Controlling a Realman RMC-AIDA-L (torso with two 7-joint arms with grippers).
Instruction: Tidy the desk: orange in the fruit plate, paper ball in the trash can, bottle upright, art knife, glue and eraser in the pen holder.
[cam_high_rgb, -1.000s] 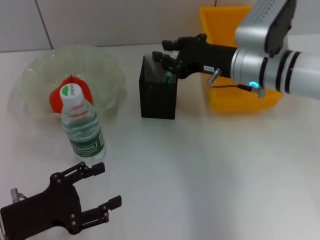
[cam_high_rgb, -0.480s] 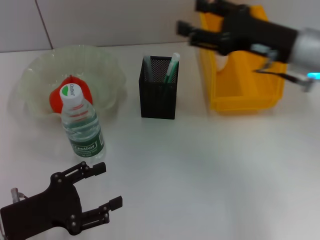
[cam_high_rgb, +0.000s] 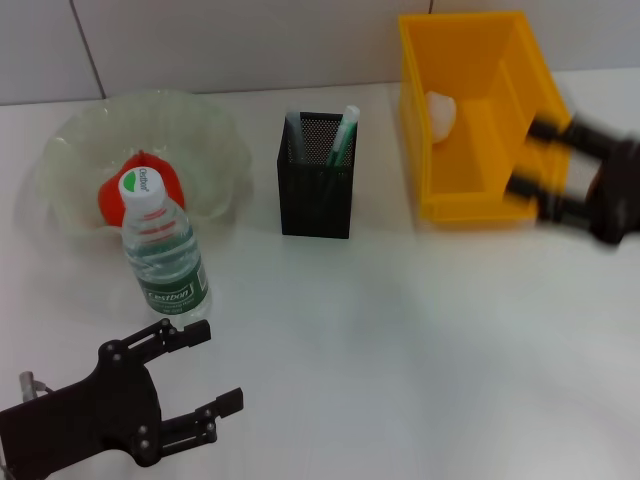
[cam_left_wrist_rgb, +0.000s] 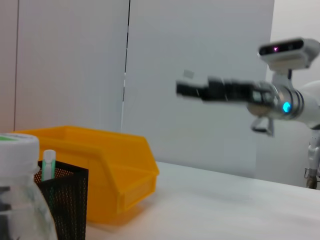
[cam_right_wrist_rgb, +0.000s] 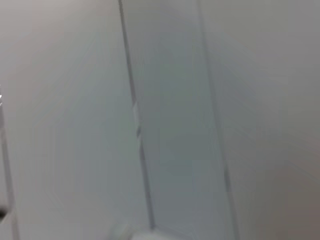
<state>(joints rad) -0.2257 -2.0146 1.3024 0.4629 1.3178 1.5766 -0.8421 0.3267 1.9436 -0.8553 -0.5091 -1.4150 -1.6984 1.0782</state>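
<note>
On the desk: right gripper (cam_high_rgb: 535, 160) beside the trash can (cam_high_rgb: 500, 205), fingers spread and empty.
Left gripper (cam_high_rgb: 205, 370) rests low near the upright bottle (cam_high_rgb: 163, 255), fingers apart. Orange (cam_high_rgb: 140, 185) lies in the fruit plate (cam_high_rgb: 70, 150); paper ball (cam_high_rgb: 441, 112) lies in the trash can; pen holder (cam_high_rgb: 316, 195) stands between plate and can.

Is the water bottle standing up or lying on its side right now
Upright. The bottle stands on its base in front of the fruit plate, white cap on top.
</note>
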